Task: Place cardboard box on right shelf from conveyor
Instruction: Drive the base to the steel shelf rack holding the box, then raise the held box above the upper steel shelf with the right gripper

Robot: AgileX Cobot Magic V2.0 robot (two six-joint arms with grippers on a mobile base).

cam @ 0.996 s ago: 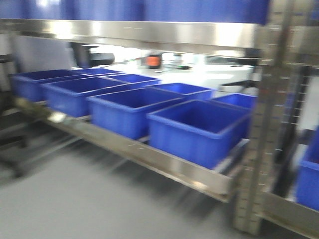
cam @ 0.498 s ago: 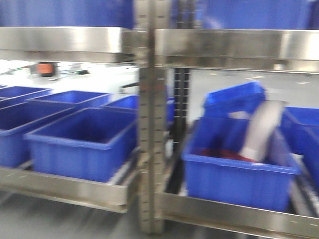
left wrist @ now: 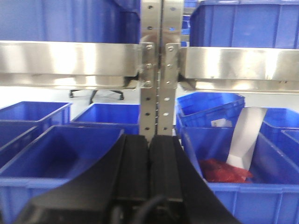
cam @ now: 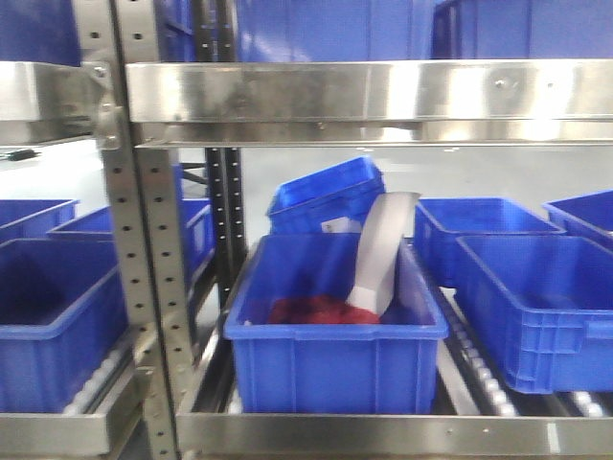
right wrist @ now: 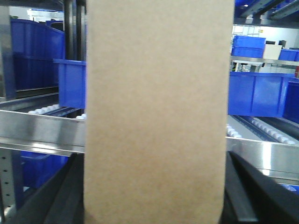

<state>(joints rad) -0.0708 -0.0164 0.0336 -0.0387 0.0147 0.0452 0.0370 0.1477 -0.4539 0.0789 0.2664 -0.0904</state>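
Note:
The plain tan cardboard box [right wrist: 156, 107] fills the middle of the right wrist view, standing upright. My right gripper [right wrist: 154, 191] is shut on it, with a black finger [right wrist: 70, 196] pressed to each side. Behind the box runs a steel front rail of the right shelf [right wrist: 39, 133] with white rollers on it. In the front view the right shelf [cam: 383, 433] lies right of the perforated upright [cam: 153, 278]. My left gripper [left wrist: 149, 154] is shut with nothing in it and faces the same upright [left wrist: 159, 70]. The conveyor is out of view. Neither gripper shows in the front view.
A blue bin [cam: 335, 359] holding something red [cam: 311, 310] and a leaning grey-white sheet [cam: 378, 254] sits at the front of the right bay. More blue bins [cam: 532, 297] stand beside and behind it, and others [cam: 48, 316] fill the left bay. An upper rail [cam: 374, 91] spans overhead.
The front view has swung right along the rack. The upright slid from right of frame to left, and the bin with red contents is now central.

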